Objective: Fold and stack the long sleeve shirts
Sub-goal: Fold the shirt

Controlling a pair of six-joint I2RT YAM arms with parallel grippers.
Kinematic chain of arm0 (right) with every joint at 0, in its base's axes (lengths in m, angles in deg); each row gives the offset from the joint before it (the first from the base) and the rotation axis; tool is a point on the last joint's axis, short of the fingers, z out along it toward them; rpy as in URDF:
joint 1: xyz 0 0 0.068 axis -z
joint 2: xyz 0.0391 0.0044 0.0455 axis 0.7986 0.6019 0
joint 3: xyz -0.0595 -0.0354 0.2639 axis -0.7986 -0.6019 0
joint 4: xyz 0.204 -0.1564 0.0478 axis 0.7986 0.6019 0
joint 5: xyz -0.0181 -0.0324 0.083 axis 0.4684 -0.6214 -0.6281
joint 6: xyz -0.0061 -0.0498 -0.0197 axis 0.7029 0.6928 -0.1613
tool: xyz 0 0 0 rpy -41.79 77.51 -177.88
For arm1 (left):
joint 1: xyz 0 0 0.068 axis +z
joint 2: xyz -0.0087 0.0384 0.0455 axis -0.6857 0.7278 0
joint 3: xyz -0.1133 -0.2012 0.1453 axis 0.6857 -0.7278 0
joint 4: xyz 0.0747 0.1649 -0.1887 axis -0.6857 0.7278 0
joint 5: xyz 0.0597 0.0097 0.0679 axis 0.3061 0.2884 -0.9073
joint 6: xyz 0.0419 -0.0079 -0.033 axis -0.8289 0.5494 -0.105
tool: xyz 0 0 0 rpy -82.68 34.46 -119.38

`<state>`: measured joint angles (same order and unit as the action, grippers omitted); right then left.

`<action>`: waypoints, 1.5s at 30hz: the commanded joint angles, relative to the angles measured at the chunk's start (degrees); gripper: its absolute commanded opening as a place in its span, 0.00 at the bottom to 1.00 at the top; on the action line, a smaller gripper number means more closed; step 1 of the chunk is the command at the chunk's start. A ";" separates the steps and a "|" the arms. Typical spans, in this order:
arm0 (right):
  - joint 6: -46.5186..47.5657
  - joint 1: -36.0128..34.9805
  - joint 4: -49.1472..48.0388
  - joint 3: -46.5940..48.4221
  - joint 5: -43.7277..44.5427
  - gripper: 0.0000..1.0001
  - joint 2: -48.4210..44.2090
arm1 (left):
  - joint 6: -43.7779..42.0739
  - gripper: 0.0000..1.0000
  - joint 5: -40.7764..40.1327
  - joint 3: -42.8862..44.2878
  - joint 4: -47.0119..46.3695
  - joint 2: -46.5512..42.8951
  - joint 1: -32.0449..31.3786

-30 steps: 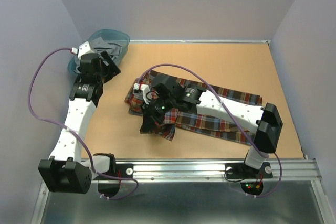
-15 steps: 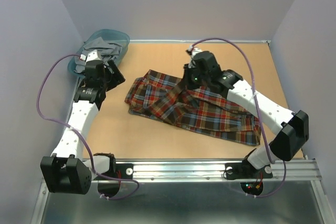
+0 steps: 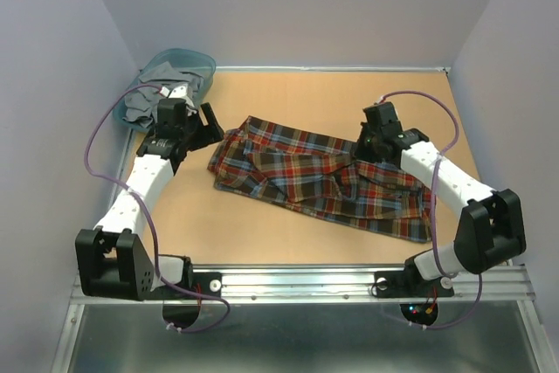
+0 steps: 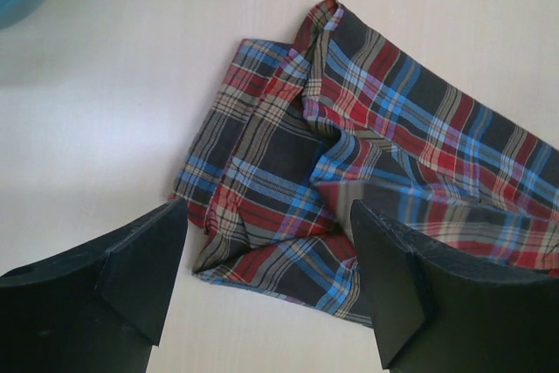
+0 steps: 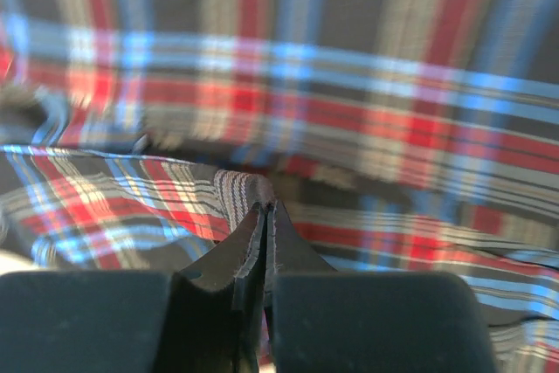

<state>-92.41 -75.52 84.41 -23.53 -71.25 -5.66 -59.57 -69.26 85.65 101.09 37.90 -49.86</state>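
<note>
Top external view showed the shirt (image 3: pixel 319 179) lying crumpled across the middle of the table (image 3: pixel 306 93). The right gripper (image 5: pixel 266 209) was clamped on a fold near its far edge. The left gripper (image 4: pixel 268 211), jaws wide apart, hovered by the shirt's left end, near the basket (image 3: pixel 194 65).

open table (image 3: pixel 349 98) behind shirt (image 3: pixel 297 172), basket (image 3: pixel 190 64) far left

Pale lavender walls (image 3: pixel 297 6) enclose a tan, wood-toned desk (image 3: pixel 288 98) on three sides, meeting it along a thin white seam at the back. A silver metal rail (image 3: pixel 306 284) runs along its near edge under soft, even light.
</note>
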 commanded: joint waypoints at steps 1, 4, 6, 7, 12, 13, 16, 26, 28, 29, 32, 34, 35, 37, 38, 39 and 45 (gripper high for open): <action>-1.88 3.18 -1.21 -2.05 2.62 0.02 -3.79 | -2.26 0.87 2.15 0.62 -2.97 1.66 -1.08; -1.70 4.59 -1.21 -2.93 3.67 0.02 -4.49 | -1.73 0.87 2.15 1.06 -3.32 3.68 -2.13; -1.79 5.73 -1.21 -3.55 4.02 0.02 -4.85 | -1.29 0.87 1.98 0.97 -4.11 5.00 -3.27; -1.79 6.00 -1.21 -3.72 4.28 0.02 -4.93 | -1.03 0.87 2.15 0.88 -4.37 5.52 -3.62; -1.88 9.07 -1.21 -5.39 5.87 0.02 -5.29 | -0.59 0.87 1.54 1.32 -6.04 8.60 -6.70; -1.71 10.03 -1.12 -5.66 5.61 0.02 -5.11 | -0.67 0.87 1.28 1.58 -5.87 9.13 -7.75; -1.44 11.10 -1.12 -6.27 4.82 0.05 -4.32 | -0.94 0.87 1.27 2.55 -5.52 11.06 -9.16; 4.00 14.26 -1.12 -3.47 6.04 0.06 0.42 | -0.50 0.87 -1.80 4.66 -4.82 15.81 -13.03; 4.62 14.26 -1.04 -2.76 6.40 0.06 1.56 | -0.50 0.86 -2.06 4.84 -4.55 16.43 -13.12; 4.88 14.35 -1.12 -2.41 6.57 0.06 2.00 | -0.59 0.87 -2.41 4.84 -4.46 16.86 -13.21; 5.41 14.44 -1.21 -1.44 7.18 0.07 3.85 | -0.76 0.87 -3.12 5.19 -4.29 18.27 -13.21; 5.76 14.44 -1.12 -0.57 7.63 0.08 4.82 | -0.67 0.86 -3.56 5.71 -4.02 19.50 -13.21; 6.03 14.44 -1.21 -0.30 8.06 0.09 5.26 | -0.50 0.87 -3.65 6.33 -3.94 20.29 -13.21; 6.38 14.52 -1.21 0.75 8.50 0.09 5.70 | -0.24 0.86 -4.00 6.94 -3.76 21.08 -13.21; 6.64 14.44 -1.21 1.19 9.03 0.09 5.87 | -0.15 0.85 -4.09 7.30 -3.76 21.78 -13.21; 6.64 14.44 -1.12 1.46 9.12 0.09 5.96 | 0.29 0.85 -4.09 8.00 -3.76 22.14 -13.21; 6.65 14.52 -1.21 3.30 10.00 0.09 7.54 | 0.56 0.81 -3.91 10.11 -3.58 24.07 -13.21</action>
<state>-86.60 -61.59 84.35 -24.12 -64.24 0.77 -59.40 -72.56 92.40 97.81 62.08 -62.82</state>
